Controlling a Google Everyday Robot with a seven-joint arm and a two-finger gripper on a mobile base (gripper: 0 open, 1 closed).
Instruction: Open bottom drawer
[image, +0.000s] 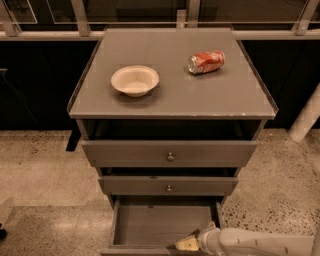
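The bottom drawer (160, 222) of the grey cabinet is pulled out, and its plain grey inside shows. Its front runs along the bottom edge of the view and its knob is out of sight. My gripper (187, 243) comes in from the lower right on a white arm (260, 243) and sits at the drawer's front right, over the front edge. Above it are the mid-sized middle drawer front (168, 185) and the widest top drawer front (170, 153), each with a small round knob.
A cream bowl (135, 80) and a crushed red can (206, 61) lie on the cabinet top (172, 95). Speckled floor (45, 175) lies on both sides. A white post (306, 120) stands at the right. A dark wall with a rail is behind.
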